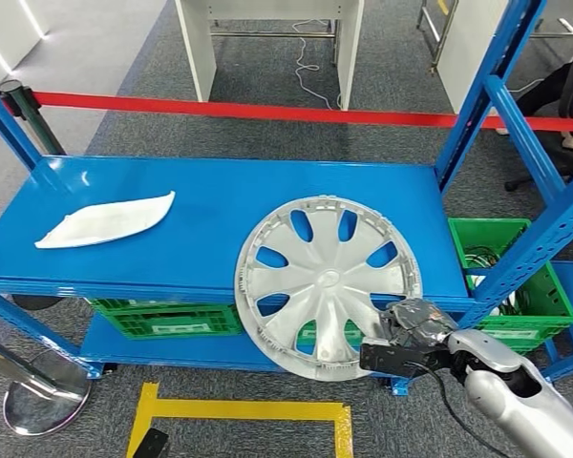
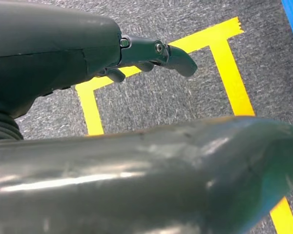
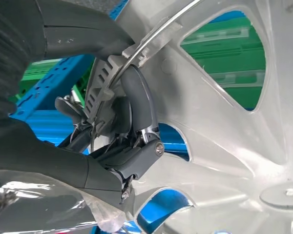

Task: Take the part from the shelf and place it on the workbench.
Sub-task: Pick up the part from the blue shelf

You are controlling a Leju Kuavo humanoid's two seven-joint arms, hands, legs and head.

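A silver wheel cover (image 1: pixel 328 284) lies on the blue shelf (image 1: pixel 211 219), its near edge hanging past the shelf's front. My right hand (image 1: pixel 397 342) grips that overhanging rim at the lower right. The right wrist view shows dark fingers (image 3: pixel 137 105) hooked around the rim of the wheel cover (image 3: pixel 226 131), with the thumb on the other side. My left hand (image 2: pixel 152 52) hangs over the grey carpet, fingers bent and close together, holding nothing. A white curved part (image 1: pixel 107 220) lies on the shelf's left side.
Green crates (image 1: pixel 164 320) sit on the lower shelf, and another green crate (image 1: pixel 518 277) stands at the right. Blue uprights (image 1: pixel 528 143) frame the shelf's right end. Yellow floor tape (image 1: pixel 241 412) marks the carpet in front. A red barrier tape (image 1: pixel 269 111) runs behind.
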